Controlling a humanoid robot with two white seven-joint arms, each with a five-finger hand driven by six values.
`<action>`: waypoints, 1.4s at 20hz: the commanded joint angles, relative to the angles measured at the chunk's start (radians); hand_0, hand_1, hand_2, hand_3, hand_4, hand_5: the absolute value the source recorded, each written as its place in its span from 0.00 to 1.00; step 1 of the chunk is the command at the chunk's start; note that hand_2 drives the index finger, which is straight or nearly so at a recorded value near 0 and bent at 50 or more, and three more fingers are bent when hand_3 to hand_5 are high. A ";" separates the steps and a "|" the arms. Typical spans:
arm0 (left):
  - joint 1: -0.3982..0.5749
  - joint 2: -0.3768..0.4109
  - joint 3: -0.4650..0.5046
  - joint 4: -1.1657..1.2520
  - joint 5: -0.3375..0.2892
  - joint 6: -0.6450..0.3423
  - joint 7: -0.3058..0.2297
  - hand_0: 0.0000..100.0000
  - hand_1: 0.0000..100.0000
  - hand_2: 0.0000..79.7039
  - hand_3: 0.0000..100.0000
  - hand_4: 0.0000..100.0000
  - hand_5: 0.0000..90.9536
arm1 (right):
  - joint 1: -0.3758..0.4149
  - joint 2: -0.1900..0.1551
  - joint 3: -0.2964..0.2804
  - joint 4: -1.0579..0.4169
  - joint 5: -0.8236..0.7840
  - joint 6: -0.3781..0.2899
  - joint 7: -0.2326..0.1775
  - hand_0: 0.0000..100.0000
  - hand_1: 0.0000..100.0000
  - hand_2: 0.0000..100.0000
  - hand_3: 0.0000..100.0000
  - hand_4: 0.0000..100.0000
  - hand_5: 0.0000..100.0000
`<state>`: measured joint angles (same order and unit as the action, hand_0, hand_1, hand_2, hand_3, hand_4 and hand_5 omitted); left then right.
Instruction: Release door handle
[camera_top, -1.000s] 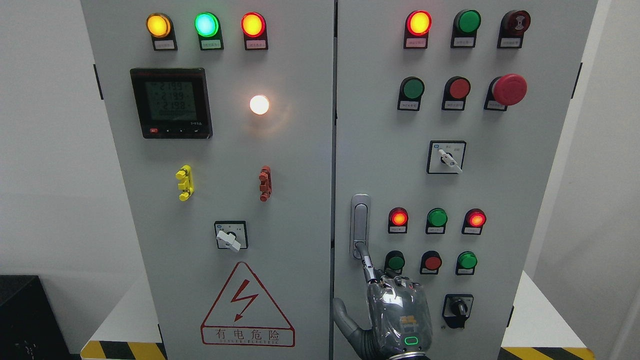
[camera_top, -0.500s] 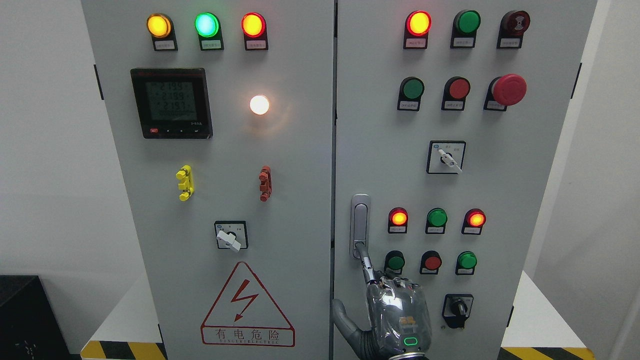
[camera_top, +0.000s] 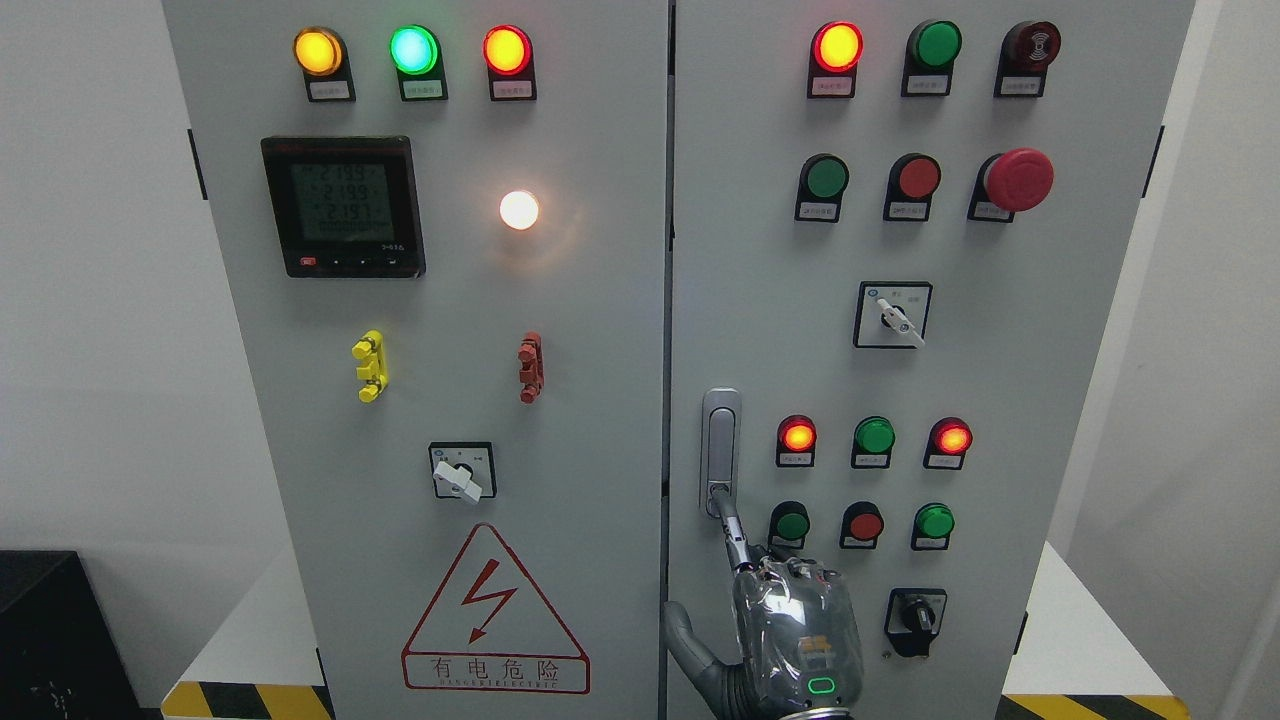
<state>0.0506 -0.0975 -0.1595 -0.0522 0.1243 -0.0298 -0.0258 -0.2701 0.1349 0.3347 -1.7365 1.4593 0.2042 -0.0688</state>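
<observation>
While the right hand (camera_top: 796, 640) comes up from the bottom edge, right of centre, back of the palm faces the camera. Index finger (camera_top: 733, 525) is straight, angled up and left, tip touching the lower end of the door handle (camera_top: 720, 440). Other fingers are folded over the palm and the thumb (camera_top: 684, 630) sticks out left; nothing is clamped. Handle is upright and flush on the left edge of the cabinet's right door (camera_top: 1010, 380), just left of the lit red lamp (camera_top: 797, 436). Both doors are closed.
</observation>
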 joint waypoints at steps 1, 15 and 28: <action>0.000 -0.001 0.000 0.000 0.000 0.002 0.000 0.00 0.00 0.05 0.11 0.00 0.00 | 0.003 0.000 0.000 0.003 0.001 0.000 0.001 0.33 0.24 0.00 0.73 0.73 0.78; 0.000 0.001 0.000 0.000 0.000 0.002 0.000 0.00 0.00 0.06 0.11 0.00 0.00 | 0.011 0.000 0.003 0.003 -0.002 0.000 0.026 0.32 0.24 0.00 0.74 0.73 0.78; 0.000 -0.001 0.000 0.000 0.000 0.002 0.000 0.00 0.00 0.06 0.11 0.00 0.00 | 0.017 0.000 0.000 0.002 -0.002 0.000 0.026 0.32 0.24 0.00 0.74 0.73 0.78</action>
<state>0.0506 -0.0975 -0.1596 -0.0522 0.1243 -0.0287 -0.0257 -0.2548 0.1350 0.3354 -1.7502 1.4573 0.2052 -0.0434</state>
